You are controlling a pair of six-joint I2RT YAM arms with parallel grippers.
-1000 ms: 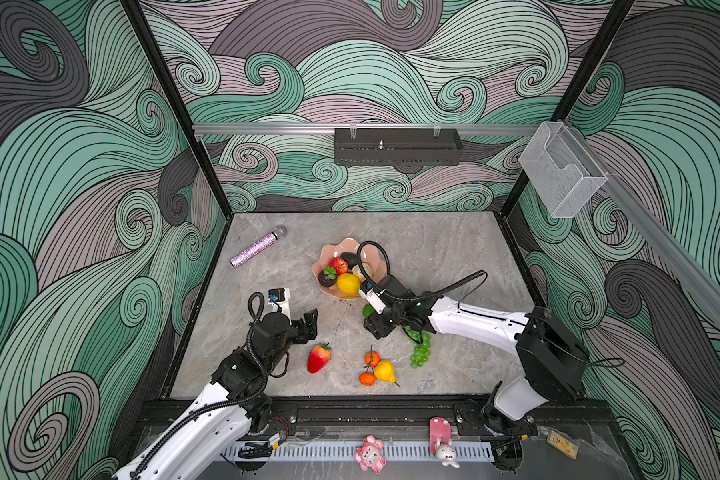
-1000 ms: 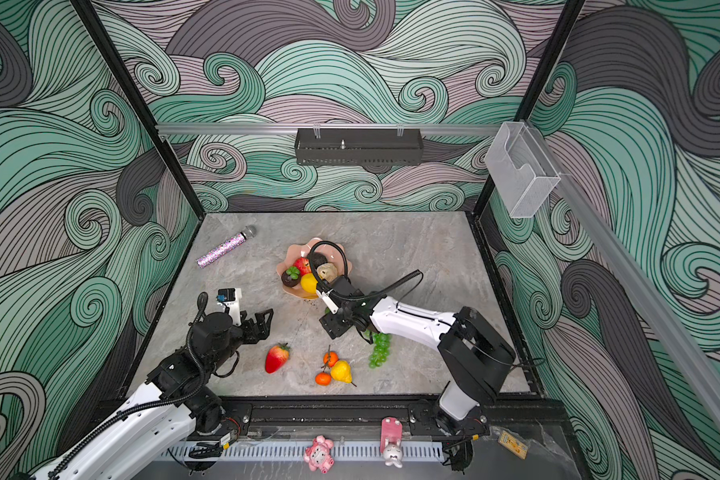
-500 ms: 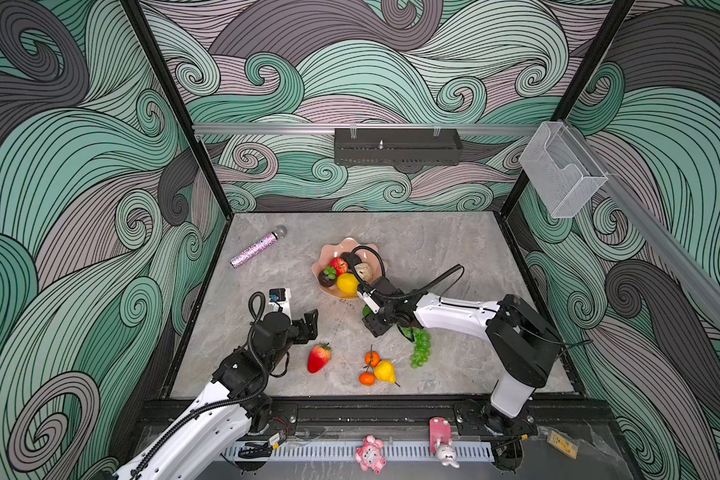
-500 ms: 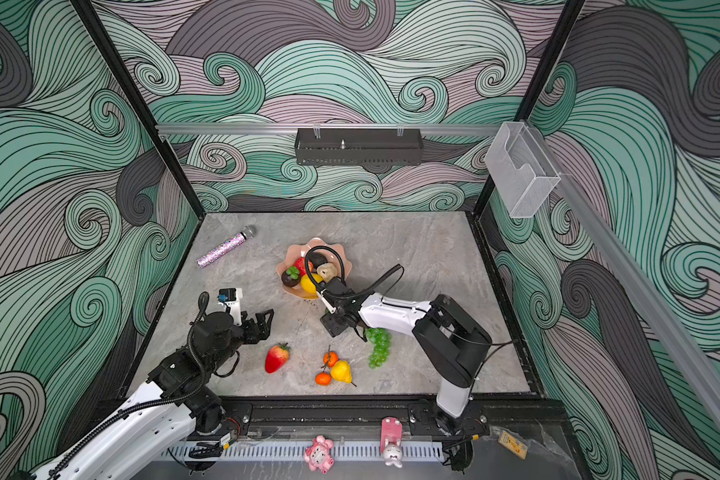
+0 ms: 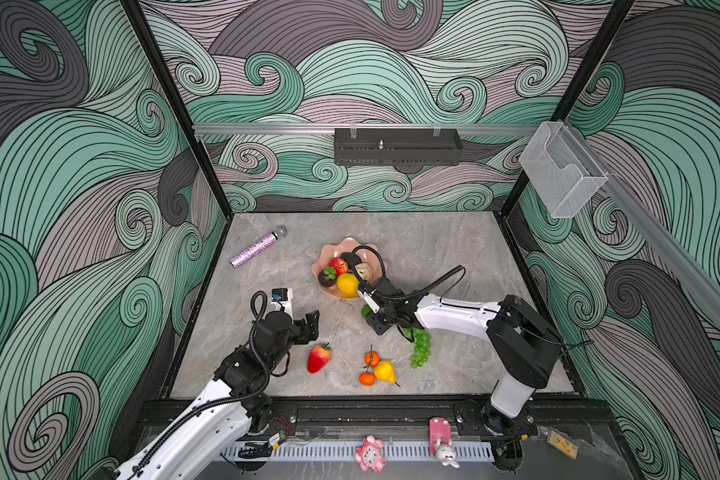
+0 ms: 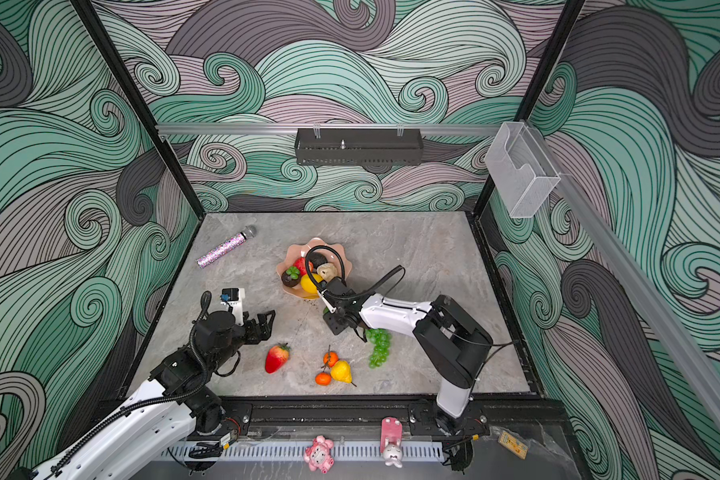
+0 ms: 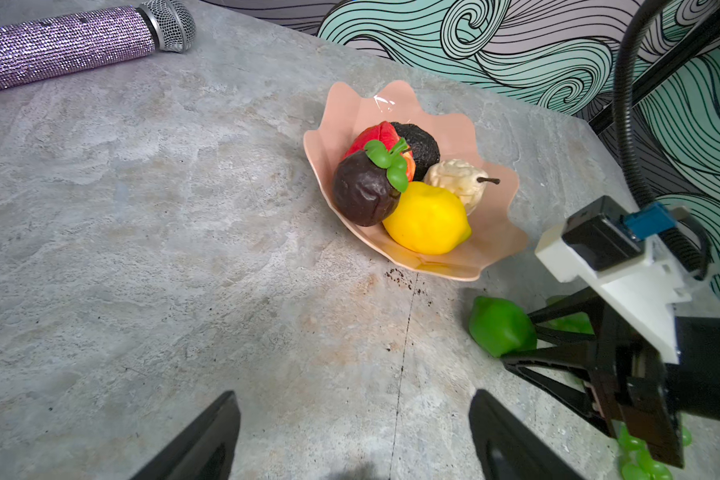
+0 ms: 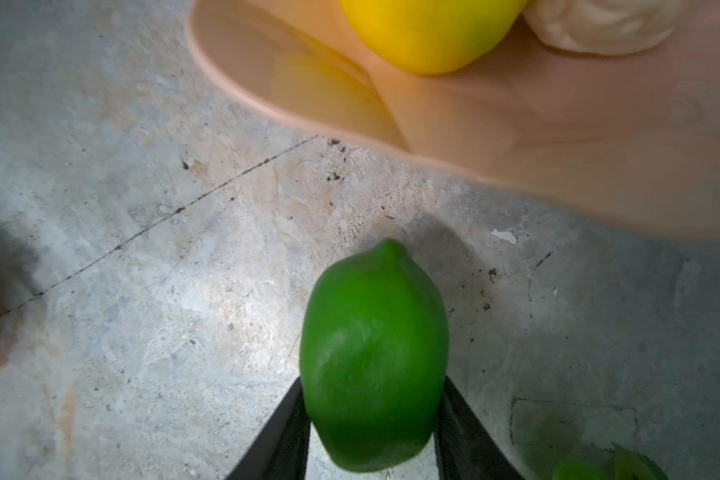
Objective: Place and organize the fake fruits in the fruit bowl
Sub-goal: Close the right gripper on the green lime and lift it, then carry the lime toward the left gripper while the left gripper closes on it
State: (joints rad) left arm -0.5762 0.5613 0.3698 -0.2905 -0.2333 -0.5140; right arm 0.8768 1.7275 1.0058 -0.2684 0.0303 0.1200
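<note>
Lime [image 8: 373, 357]: smooth, bright green, oval

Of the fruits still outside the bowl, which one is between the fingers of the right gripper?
The green lime, beside the rim of the bowl. The strawberry, tangerines, yellow pear and grapes lie free on the table.

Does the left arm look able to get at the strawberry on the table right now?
Probably yes: the strawberry lies just beside the open left claw, bare table between them; the right claw is off at the lime.
</note>
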